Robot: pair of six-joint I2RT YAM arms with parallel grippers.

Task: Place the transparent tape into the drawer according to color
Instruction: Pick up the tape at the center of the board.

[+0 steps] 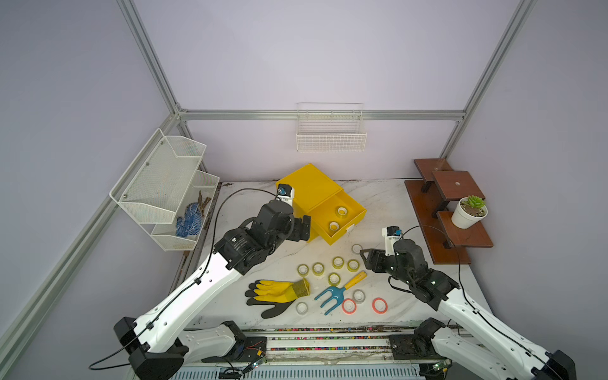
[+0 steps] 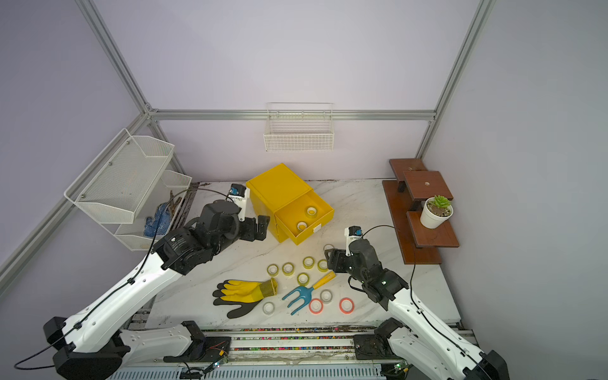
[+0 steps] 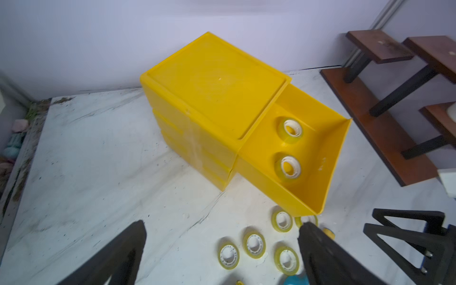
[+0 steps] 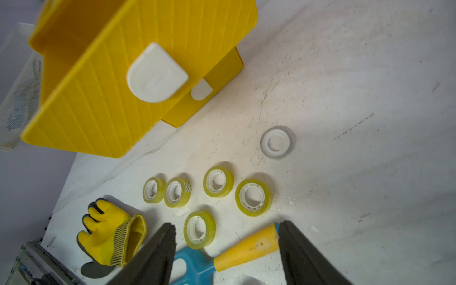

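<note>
Currently my left gripper [image 3: 223, 223] gapes empty beside the cabinet [image 1: 306, 184]; right gripper [image 4: 227, 223] — jaws apart, holding nothing — hovers over loose tape rolls [image 4: 253, 197]; two yellow-green rolls [image 3: 292, 128] lie in the pulled-out top drawer [image 3: 320, 148].

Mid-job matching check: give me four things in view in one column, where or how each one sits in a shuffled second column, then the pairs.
Things:
1. plant
2. blue glove
3. yellow glove
4. top drawer

Places or states:
A. pulled open
B. in the white rack
C. on the wooden shelf
D. flat on the table

Pairs: 1-C, 2-B, 3-D, 4-A
</note>
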